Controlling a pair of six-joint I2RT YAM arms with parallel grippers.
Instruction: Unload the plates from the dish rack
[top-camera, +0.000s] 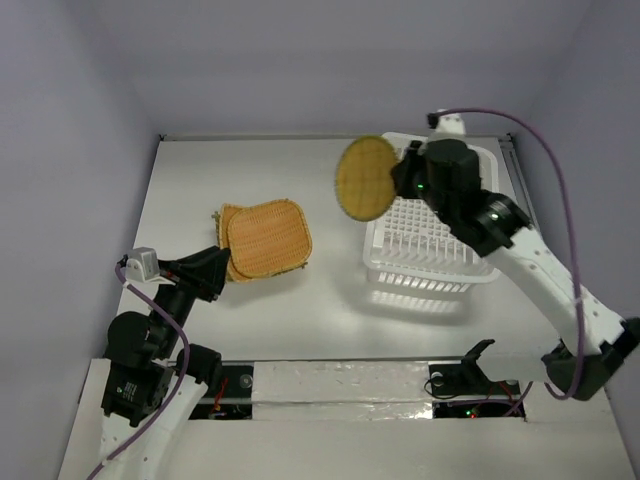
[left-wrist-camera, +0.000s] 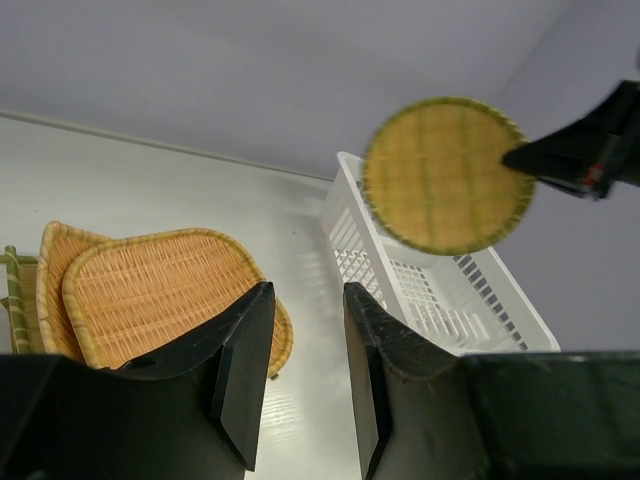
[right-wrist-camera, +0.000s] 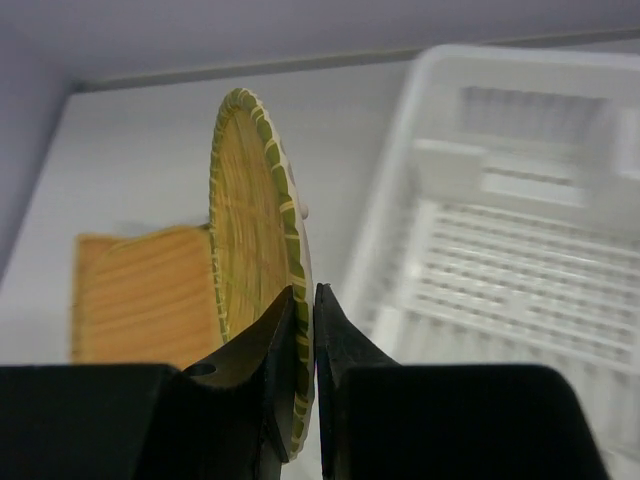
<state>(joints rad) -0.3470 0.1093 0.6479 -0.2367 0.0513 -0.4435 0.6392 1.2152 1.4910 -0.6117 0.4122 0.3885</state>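
Note:
My right gripper (top-camera: 402, 172) is shut on the rim of a round, green-edged woven plate (top-camera: 366, 178), holding it on edge in the air by the left wall of the white dish rack (top-camera: 470, 270). In the right wrist view the plate (right-wrist-camera: 250, 260) stands upright between the black jaws, gripper (right-wrist-camera: 307, 300) clamped on its rim. A stack of orange woven plates (top-camera: 266, 238) lies flat on the table left of the rack. My left gripper (left-wrist-camera: 305, 300) hovers open and empty just near of that stack (left-wrist-camera: 140, 290). The rack (left-wrist-camera: 440, 290) shows no plates inside.
The white table (top-camera: 230, 170) is walled by grey panels on the left, back and right. A purple cable (top-camera: 545, 150) loops over the right arm. A green-striped plate edge (left-wrist-camera: 10, 300) peeks out under the stack at far left.

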